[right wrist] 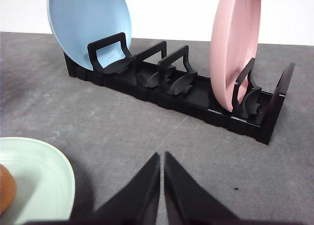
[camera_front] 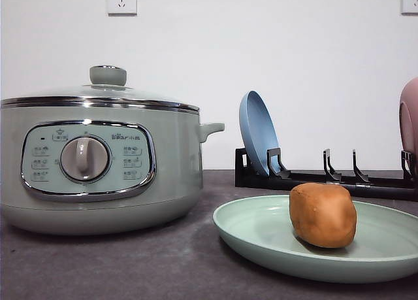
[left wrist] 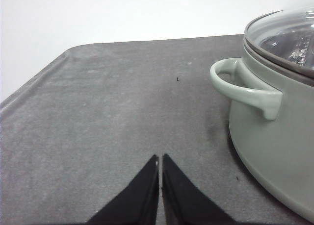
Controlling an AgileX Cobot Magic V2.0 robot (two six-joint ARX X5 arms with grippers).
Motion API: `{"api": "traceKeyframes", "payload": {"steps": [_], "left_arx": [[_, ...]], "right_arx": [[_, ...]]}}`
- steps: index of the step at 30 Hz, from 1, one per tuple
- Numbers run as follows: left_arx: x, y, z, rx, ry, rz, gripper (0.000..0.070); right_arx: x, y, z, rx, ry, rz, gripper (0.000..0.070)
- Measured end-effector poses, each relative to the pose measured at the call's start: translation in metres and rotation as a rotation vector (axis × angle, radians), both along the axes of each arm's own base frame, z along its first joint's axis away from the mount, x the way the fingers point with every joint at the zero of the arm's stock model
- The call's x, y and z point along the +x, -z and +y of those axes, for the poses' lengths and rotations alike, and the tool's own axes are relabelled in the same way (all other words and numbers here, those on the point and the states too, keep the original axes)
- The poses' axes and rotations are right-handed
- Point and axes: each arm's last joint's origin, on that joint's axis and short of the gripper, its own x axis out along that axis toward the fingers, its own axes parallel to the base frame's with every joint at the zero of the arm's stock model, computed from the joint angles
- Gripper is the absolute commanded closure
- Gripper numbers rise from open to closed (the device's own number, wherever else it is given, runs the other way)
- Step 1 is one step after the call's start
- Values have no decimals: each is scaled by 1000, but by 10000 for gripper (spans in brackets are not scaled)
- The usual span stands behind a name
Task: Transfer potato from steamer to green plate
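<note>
1. So, nearest the camera in the front view: the potato sits on the green plate, near the plate's middle, standing a bit upright, its long axis looks roughly vertical. Looks to me like the transfer is basically done already

2. The right gripper has its fingers pressed together, holding nothing. In its wrist view the green plate's rim and a sliver of the potato sit off to the side of the fingertips, so the potato is near but not between them. I'd say the right arm is the nearer one

3. The left gripper is pressed together too, empty, hovering over bare grey table. The steamer is just beside it, side handle sticking out its way

4. Further back in the front view, the steamer stands left of the plate with its glass lid on, near the plate but apart from it

5. Farthest back: the black rack with the blue plate upright and the pink plate at the other end

6. Room to move: open table in front of both grippers; the rack behind the plate and the steamer handle are what I'd watch for
</note>
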Motion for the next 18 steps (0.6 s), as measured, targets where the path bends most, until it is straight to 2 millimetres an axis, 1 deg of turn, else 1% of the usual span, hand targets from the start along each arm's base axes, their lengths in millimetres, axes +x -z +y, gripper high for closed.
{"api": "traceKeyframes", "payload": {"steps": [18], "left_arx": [[0, 0, 0, 0, 0, 0, 697]], "right_arx": [[0, 0, 0, 0, 0, 0, 700]]}}
